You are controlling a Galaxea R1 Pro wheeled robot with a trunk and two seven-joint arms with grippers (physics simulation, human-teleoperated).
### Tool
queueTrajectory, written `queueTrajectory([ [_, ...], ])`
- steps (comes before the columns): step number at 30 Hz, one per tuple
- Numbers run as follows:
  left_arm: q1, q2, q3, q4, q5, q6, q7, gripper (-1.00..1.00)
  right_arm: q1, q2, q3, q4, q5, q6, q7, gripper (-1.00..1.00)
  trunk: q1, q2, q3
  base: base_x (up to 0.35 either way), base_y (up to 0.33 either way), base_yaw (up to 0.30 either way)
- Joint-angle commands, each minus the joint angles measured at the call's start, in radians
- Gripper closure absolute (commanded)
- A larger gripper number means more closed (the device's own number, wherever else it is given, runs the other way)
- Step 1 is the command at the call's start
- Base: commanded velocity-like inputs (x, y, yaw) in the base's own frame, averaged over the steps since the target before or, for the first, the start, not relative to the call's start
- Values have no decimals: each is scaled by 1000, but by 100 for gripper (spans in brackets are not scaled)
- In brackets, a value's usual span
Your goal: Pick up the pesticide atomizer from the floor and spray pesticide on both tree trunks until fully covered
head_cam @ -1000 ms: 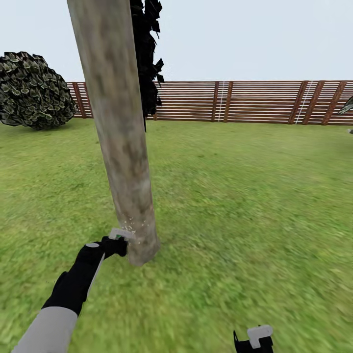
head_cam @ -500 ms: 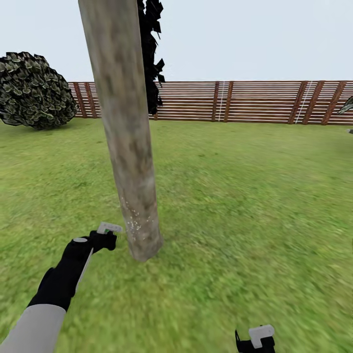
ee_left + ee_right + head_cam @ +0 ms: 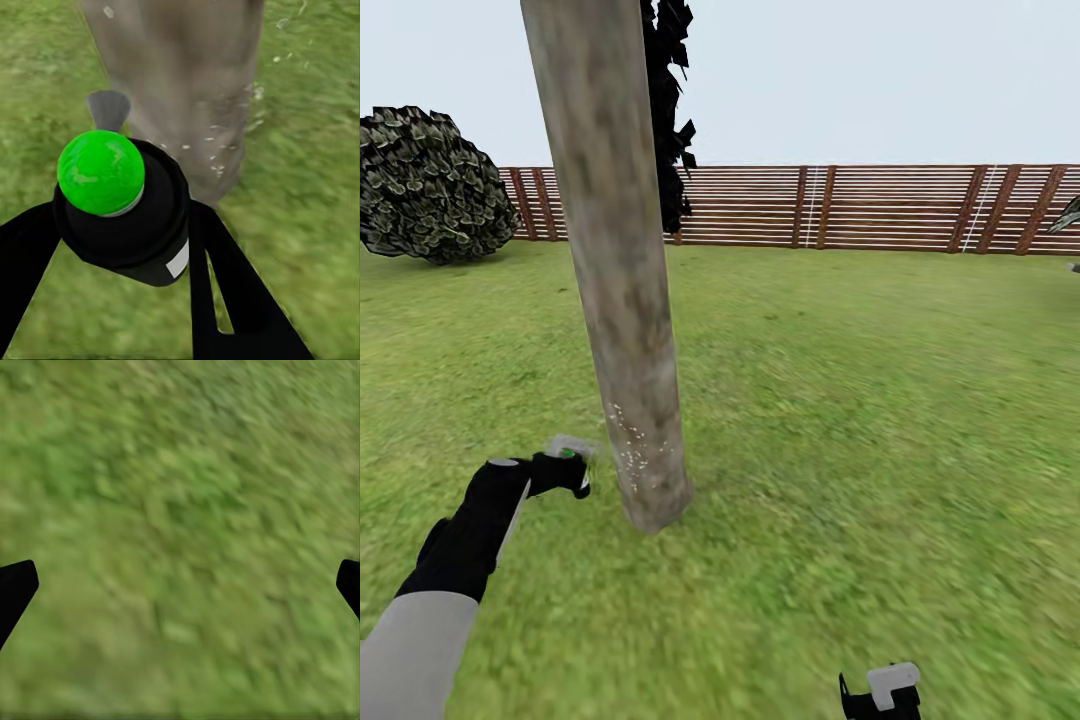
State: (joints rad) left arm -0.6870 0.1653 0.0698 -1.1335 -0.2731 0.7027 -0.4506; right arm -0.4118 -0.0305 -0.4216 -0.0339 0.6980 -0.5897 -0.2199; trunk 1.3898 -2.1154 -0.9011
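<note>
Where visible, atomizer [image 3: 124, 214] label [image 3: 178, 261] blank white.

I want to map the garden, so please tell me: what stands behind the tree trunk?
Behind the tree trunk stands a near-black tree, before the brown slatted fence. The trunk covers that tree's lower stem and part of the fence.

One tree trunk [image 3: 622, 300], one atomizer [image 3: 124, 206], one bush [image 3: 425, 185].
</note>
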Motion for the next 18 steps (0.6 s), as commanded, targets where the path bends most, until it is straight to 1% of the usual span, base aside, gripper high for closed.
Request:
queueTrajectory([
  [1, 1, 20, 1, -1, -2, 5, -12, 100, -1, 0, -4, 2, 11, -2, -7, -100, 0, 0, -1, 0, 0, 0],
  [2, 3, 28, 1, 0, -1, 5, -15, 100, -1, 0, -4, 2, 11, -2, -7, -100, 0, 0, -1, 0, 0, 0],
  [3, 7, 37, 0, 1, 0, 5, -31, 100, -1, 0, -4, 2, 11, -2, -7, -100, 0, 0, -1, 0, 0, 0],
  [5, 10, 35, -6, 10, -2, 4, -62, 100, -1, 0, -4, 2, 11, -2, -7, -100, 0, 0, -1, 0, 0, 0],
  [7, 9, 30, -9, 12, -2, 4, -72, 100, -1, -1, -3, 2, 11, -2, -7, -100, 0, 0, -1, 0, 0, 0],
  [9, 1, -16, -31, 12, -3, 8, -77, 100, -1, -1, -3, 2, 11, -2, -7, -100, 0, 0, -1, 0, 0, 0],
  [11, -1, -42, -36, 6, -5, 13, -77, 100, -1, -1, -3, 2, 11, -2, -7, -100, 0, 0, -1, 0, 0, 0],
  [12, -1, -70, -40, 5, -8, 22, -77, 100, -1, -1, -3, 2, 11, -2, -7, -100, 0, 0, -1, 0, 0, 0],
  [13, 5, -67, -40, 14, -9, 23, -76, 100, -1, -1, -3, 2, 11, -2, -7, -100, 0, 0, -1, 0, 0, 0],
  [14, 8, -57, -34, 21, -10, 22, -76, 100, -1, -1, -3, 2, 11, -2, -7, -100, 0, 0, -1, 0, 0, 0],
  [15, 9, -35, -30, 31, -10, 21, -76, 100, -1, -1, -3, 2, 11, -2, -7, -100, 0, 0, -1, 0, 0, 0],
  [16, 11, -7, -31, 37, -11, 20, -75, 100, -1, -1, -3, 2, 11, -2, -7, -100, 0, 0, -1, 0, 0, 0],
  [17, 13, 15, -34, 40, -12, 18, -74, 100, -1, -1, -3, 2, 11, -2, -7, -100, 0, 0, -1, 0, 0, 0],
  [18, 23, 28, -36, 43, -11, 12, -72, 100, -1, -2, -3, 2, 12, -2, -7, -100, 0, 0, -1, 0, 0, 0],
])
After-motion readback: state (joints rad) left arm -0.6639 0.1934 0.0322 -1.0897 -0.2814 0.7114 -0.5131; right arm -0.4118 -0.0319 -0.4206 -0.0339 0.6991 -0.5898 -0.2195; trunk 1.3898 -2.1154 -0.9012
